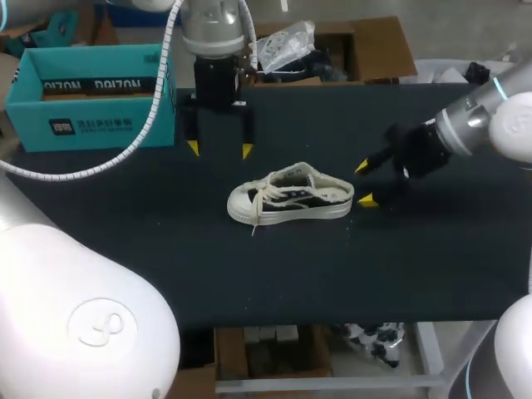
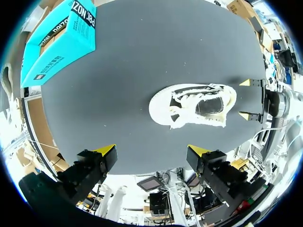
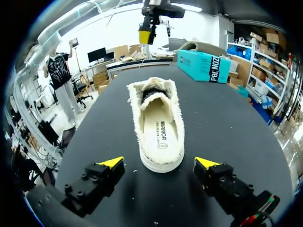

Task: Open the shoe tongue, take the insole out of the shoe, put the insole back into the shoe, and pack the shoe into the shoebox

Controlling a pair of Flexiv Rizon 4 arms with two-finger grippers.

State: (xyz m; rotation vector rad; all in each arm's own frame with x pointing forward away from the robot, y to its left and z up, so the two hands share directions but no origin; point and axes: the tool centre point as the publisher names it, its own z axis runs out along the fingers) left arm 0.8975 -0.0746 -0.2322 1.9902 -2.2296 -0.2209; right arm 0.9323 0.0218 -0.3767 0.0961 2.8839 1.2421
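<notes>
White shoe lies just ahead of right fingers.

Black matte rectangular tabletop spanned most of head view, from far edge down to straight near edge. Surface appeared flat and uniformly dark, cloth-like in finish. Pale frame bar showed below near edge. Tabletop also lay beneath left wrist camera. In right wrist view, tabletop stretched ahead to its far edge.
</notes>
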